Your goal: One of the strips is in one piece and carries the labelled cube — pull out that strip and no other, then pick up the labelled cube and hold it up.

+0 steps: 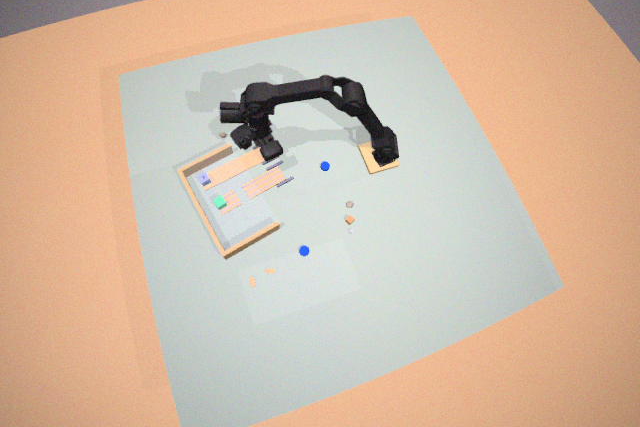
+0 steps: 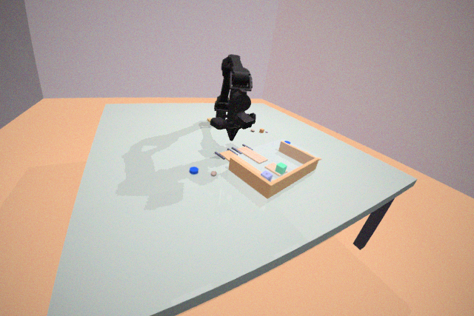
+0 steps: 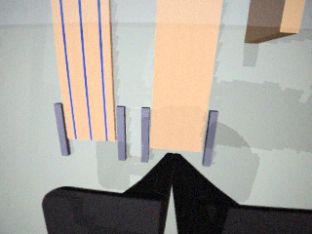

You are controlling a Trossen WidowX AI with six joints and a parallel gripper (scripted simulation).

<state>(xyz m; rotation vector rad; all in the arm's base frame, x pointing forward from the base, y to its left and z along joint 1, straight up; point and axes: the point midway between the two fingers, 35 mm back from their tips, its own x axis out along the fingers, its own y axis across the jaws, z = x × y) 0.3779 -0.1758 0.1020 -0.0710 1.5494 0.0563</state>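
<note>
My gripper [image 2: 231, 138] [image 3: 173, 159] is closed to its narrowest, its tips together with nothing between them. It hangs above the table [image 1: 439, 257] [image 2: 152, 228] [image 3: 29, 171], near the outer end of the plain strip [image 1: 232, 169] [image 2: 227, 154] [image 3: 182, 73]. That strip is in one piece and lies flat, running into the three-sided wooden frame [image 1: 200, 213] [image 2: 249, 177] [image 3: 265, 21]. At its inner end I see the labelled cube [image 1: 204, 178] [image 2: 266, 175], pale purple with a dark mark, in a corner of the frame.

Alongside lies the striped strip, in two parts with a gap between: a long outer part [image 1: 264, 182] [image 2: 252, 154] [image 3: 87, 73] and a short inner part [image 1: 232, 201] [image 2: 272, 168] carrying the green cube [image 1: 219, 202] [image 2: 281, 168]. In my wrist view, slim dark bars [image 3: 145, 135] stand on either side of each strip's outer end.

One blue disc [image 1: 324, 166] lies between my base plate [image 1: 370, 166] and the strips; another blue disc [image 1: 303, 250] [image 2: 286, 142] is beyond the frame's open side. Near a small pebble [image 1: 349, 204] [image 2: 252, 130] sits an orange block [image 1: 349, 219] [image 2: 261, 130].
</note>
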